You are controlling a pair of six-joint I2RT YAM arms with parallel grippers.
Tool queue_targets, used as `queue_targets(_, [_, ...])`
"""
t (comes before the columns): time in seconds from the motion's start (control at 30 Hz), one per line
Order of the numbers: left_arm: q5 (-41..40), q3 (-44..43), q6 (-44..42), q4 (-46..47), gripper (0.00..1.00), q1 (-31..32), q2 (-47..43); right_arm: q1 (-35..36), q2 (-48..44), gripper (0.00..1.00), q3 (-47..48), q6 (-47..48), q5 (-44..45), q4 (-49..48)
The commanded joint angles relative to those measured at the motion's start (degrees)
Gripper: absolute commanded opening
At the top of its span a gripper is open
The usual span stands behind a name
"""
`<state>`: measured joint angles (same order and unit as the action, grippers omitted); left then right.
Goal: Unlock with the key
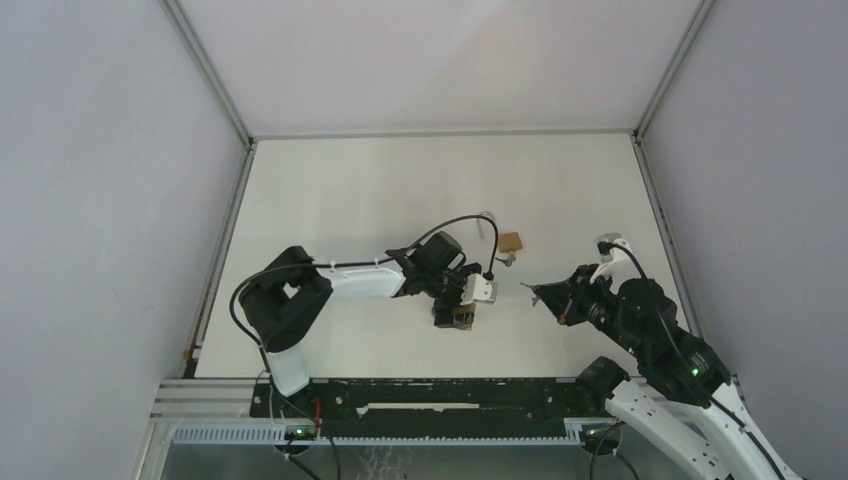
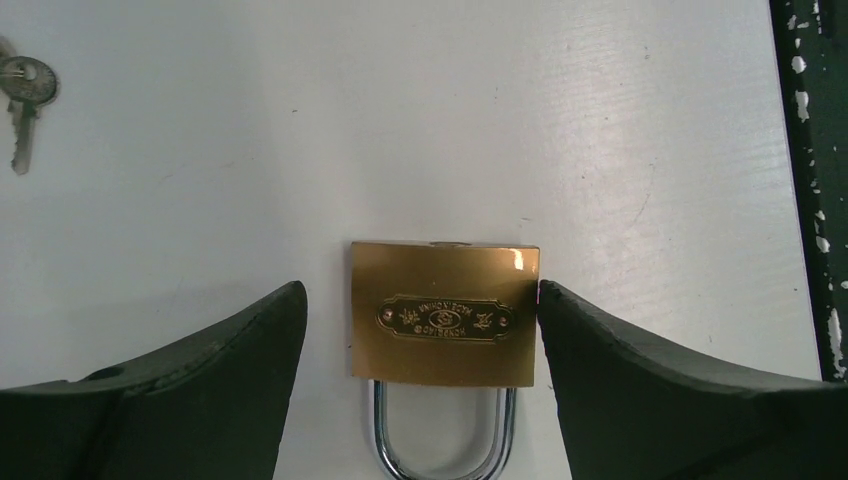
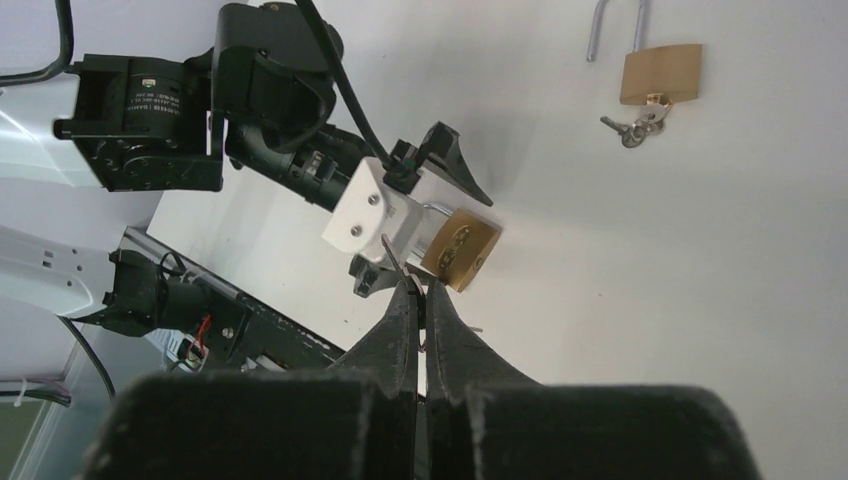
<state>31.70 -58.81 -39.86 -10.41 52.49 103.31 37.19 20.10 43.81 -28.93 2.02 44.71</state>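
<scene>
A brass padlock [image 2: 445,312] lies flat on the white table, its steel shackle [image 2: 445,445] pointing toward the wrist camera. My left gripper [image 2: 420,310] is open and straddles the lock body. Its right finger [image 2: 620,370] touches the lock's edge, while its left finger [image 2: 230,360] stands a small gap away. In the top view the left gripper [image 1: 463,305] sits over the padlock [image 1: 462,318]. My right gripper [image 3: 418,292] is shut on a thin key [image 3: 390,252] whose blade sticks out toward the padlock [image 3: 460,250]. In the top view the right gripper [image 1: 541,293] holds the key [image 1: 527,287] to the right of the lock.
A second brass padlock [image 1: 510,241] with its shackle open [image 3: 610,30] lies farther back, with a small bunch of keys [image 3: 630,128] next to it. These keys also show in the left wrist view [image 2: 25,90]. The black base rail [image 2: 815,180] runs along the near edge.
</scene>
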Motion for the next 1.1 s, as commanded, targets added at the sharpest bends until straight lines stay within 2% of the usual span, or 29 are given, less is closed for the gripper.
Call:
queue_targets(0.0, [5.85, 2.91, -0.18, 4.6, 0.88, -2.88, -4.51, -0.36, -0.25, 0.0, 0.3, -1.28, -0.47, -0.72])
queue_targets(0.27, [11.48, 8.06, 0.96, 9.85, 0.88, -5.02, -4.95, -0.36, 1.53, 0.0, 0.31, -2.67, -1.41, -1.67])
queue_targets(0.5, [12.5, 15.22, 9.83, 27.71, 0.88, -5.2, -4.2, -0.36, 3.11, 0.0, 0.31, -3.06, -1.4, -3.0])
queue_targets(0.67, [10.55, 18.14, 12.41, 34.15, 0.87, -4.92, -3.6, -0.36, 3.95, 0.0, 0.31, -3.31, -3.09, -3.31])
queue_targets(1.07, [6.16, 19.37, 8.54, 31.9, 0.84, -4.58, -2.25, -0.36, 5.12, 0.0, 0.31, -3.11, -3.83, -4.46])
